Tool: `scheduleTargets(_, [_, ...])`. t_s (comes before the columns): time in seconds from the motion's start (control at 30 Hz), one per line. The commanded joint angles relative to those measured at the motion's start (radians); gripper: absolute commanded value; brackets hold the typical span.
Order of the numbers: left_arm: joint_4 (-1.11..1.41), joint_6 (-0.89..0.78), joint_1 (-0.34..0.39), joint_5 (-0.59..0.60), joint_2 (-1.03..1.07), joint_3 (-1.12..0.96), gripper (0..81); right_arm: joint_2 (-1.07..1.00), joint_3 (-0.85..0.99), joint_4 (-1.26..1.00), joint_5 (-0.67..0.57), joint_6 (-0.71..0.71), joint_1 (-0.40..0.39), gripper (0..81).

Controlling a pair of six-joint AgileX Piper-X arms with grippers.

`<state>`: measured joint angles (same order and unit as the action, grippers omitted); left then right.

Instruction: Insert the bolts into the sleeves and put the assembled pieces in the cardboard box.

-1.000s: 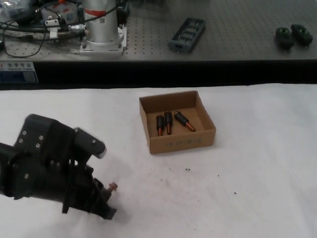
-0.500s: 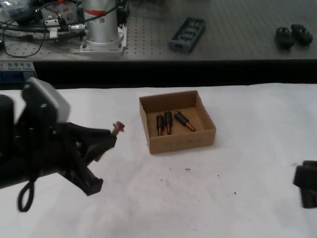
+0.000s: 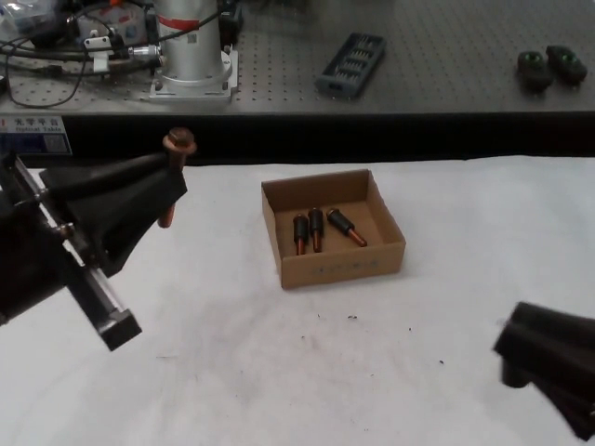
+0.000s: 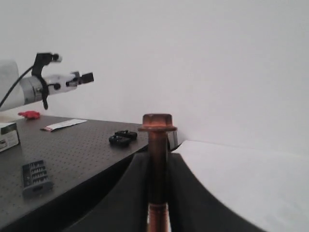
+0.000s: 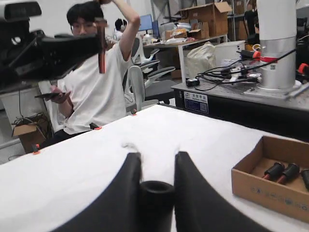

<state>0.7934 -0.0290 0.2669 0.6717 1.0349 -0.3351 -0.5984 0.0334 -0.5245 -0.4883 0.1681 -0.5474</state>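
A second ago my left gripper (image 3: 168, 193) is down on the white covered surface (image 3: 279, 372), closing beside the copper-coloured metal bolt with a flanged hex head (image 3: 174, 172). Now it is up off the surface and left of the open brown cardboard box (image 3: 342, 267), well apart from it. Half a second back the bolt points sideways out of the fingers. Now it stands upright, head on top, and in my left wrist view the two dark fingers are pressed onto its shank (image 4: 157, 159) from either side. So the pick-up is done and the bolt is turned to a usable pose.

My other arm has come in as well. It is absent a second ago, just at the edge half a second ago, and now reaches further over the near right of the surface. My right gripper (image 5: 157, 205) pinches a short black cylindrical sleeve (image 5: 156, 188), its open bore facing up. The raised bolt (image 5: 101, 48) shows far off across the surface from it.

Both halves are in hand but far apart, so I judge the next job is bringing them together and lining the shank up with the bore. Three assembled pieces (image 3: 316, 229) already lie in the cardboard box; this pair is not yet joined
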Motion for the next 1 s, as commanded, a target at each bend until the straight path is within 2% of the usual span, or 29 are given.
scheduleTargets(0.0, [0.189, -0.070, -0.003, 0.045, -0.009, 0.029, 0.6, -0.118, 0.004, -0.173, 0.008, -0.081, -0.042, 6.6])
scheduleTargets(0.2, [0.232, -0.099, -0.003, 0.045, -0.009, 0.033, 0.6, -0.480, 0.058, -0.412, 0.081, -0.138, -0.072, 6.6])
scheduleTargets(0.4, [0.337, -0.108, -0.003, 0.045, 0.082, 0.033, 0.6, -0.871, 0.197, -0.757, 0.003, -0.133, -0.072, 6.6])
scheduleTargets(0.53, [0.485, -0.157, 0.002, 0.018, 0.209, 0.033, 0.6, -1.070, 0.283, -0.879, -0.069, -0.092, -0.072, 6.6])
scheduleTargets(0.73, [0.760, -0.252, 0.046, 0.012, 0.413, 0.018, 0.6, -1.258, 0.341, -1.029, -0.091, -0.094, -0.072, 6.6])
scheduleTargets(0.97, [0.760, -0.282, 0.110, 0.038, 0.564, -0.028, 0.6, -1.354, 0.415, -1.029, -0.094, -0.168, -0.127, 6.6])
